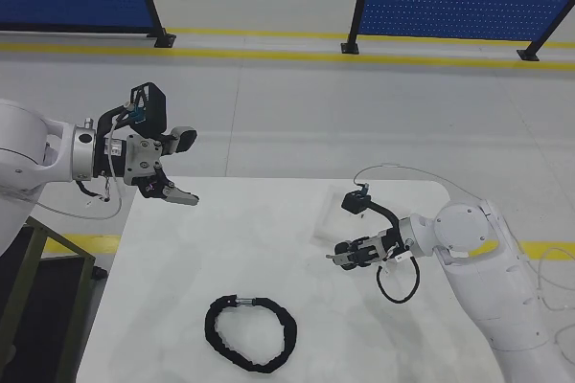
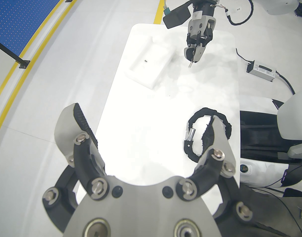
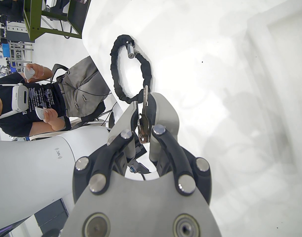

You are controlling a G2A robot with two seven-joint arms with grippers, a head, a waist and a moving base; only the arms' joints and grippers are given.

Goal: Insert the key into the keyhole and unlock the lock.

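Over the white table [image 1: 268, 220], right claw [image 1: 341, 257] tight around the key [image 3: 145, 97], left claw [image 2: 145, 112] wide open, lock [image 1: 215, 333] apart from both.

Bright, diffuse light — table [image 2: 146, 114] glares near-white; shadows soft, faint; wrist views bow at edges.

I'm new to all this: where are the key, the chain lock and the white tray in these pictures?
key [image 3: 145, 98], right wrist view, on its metal blade.
chain lock [image 1: 288, 333], top view, on the black sleeve of the loop.
white tray [image 2: 156, 60], left wrist view, on its bare floor.
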